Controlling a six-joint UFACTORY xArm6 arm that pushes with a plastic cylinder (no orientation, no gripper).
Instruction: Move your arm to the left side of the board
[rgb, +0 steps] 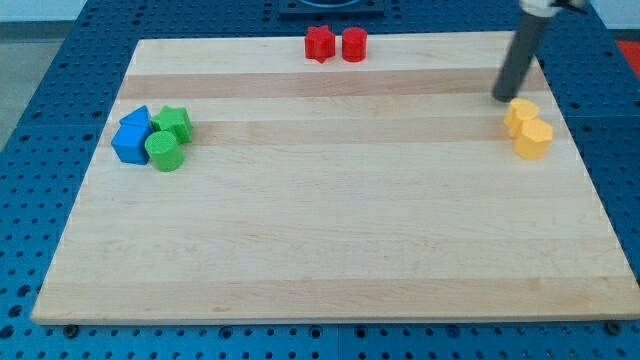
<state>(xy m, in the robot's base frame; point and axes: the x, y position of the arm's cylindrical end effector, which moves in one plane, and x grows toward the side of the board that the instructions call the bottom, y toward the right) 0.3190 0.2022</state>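
Rod end effector, no jaws to spread or press together: it comes down from the view's top right corner at a slant, and my tip (503, 97) rests on the board (330, 230) near its right edge, in the upper part. Tip sits just above and slightly left of the upper yellow block (521, 114), very close; contact cannot be told. A second yellow block (534, 139) touches the first on its lower right side. Left side of the board lies well apart from the tip, across the whole width. Over there a cluster of four sits together: blue triangular block (136, 119), blue block (129, 144), green star-like block (174, 123), green cylinder (164, 151), all touching or nearly so. At the top edge near the middle, a red star-like block (319, 44) and a red cylinder (354, 44) stand side by side. Board sits on a blue perforated table (50, 120).
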